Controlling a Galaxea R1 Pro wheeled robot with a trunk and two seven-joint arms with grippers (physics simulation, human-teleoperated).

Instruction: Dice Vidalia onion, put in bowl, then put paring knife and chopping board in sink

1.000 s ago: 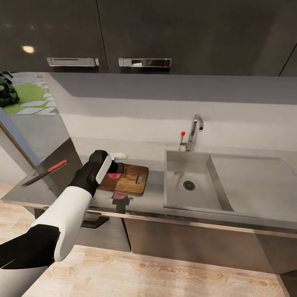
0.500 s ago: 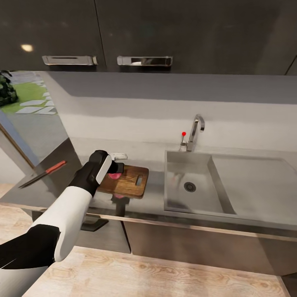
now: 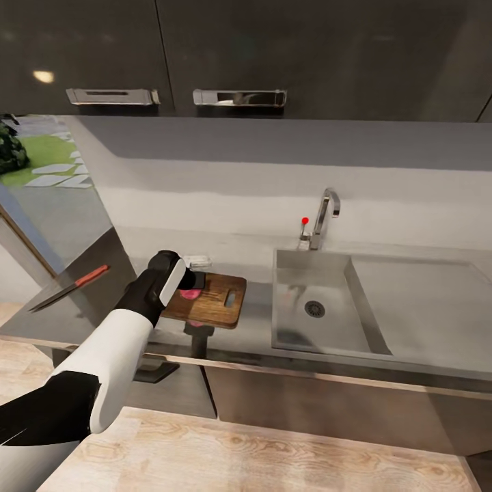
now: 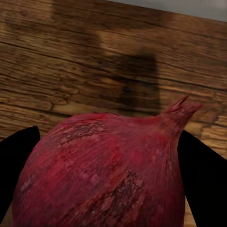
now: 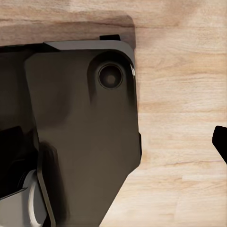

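We see the onion [image 4: 106, 170], dark red and round with a little pointy tip, pinched between our left gripper's [image 3: 193, 281] two black fingers [image 4: 203, 175], one pressed on each side of it; it sits over the chopping board [image 3: 212, 301], a brown wooden board with a slot for a handle, though we cannot tell if the onion touches the wood; the board lies on the grey worktop [image 3: 256, 328], just beside the sink [image 3: 321, 307], which has a round drain, a shiny tap [image 3: 322, 217] and a small red knob [image 3: 305, 221]; a white thing [image 3: 198, 260] peeks out behind the board; the paring knife [image 3: 68, 287] with its red handle lies well apart at the far left; by our right arm we see a dark robot part [image 5: 80, 132] over a pale wooden floor [image 5: 179, 94], and a black finger tip [image 5: 220, 142] at the edge, so we cannot tell if those fingers are spread or pressed together.
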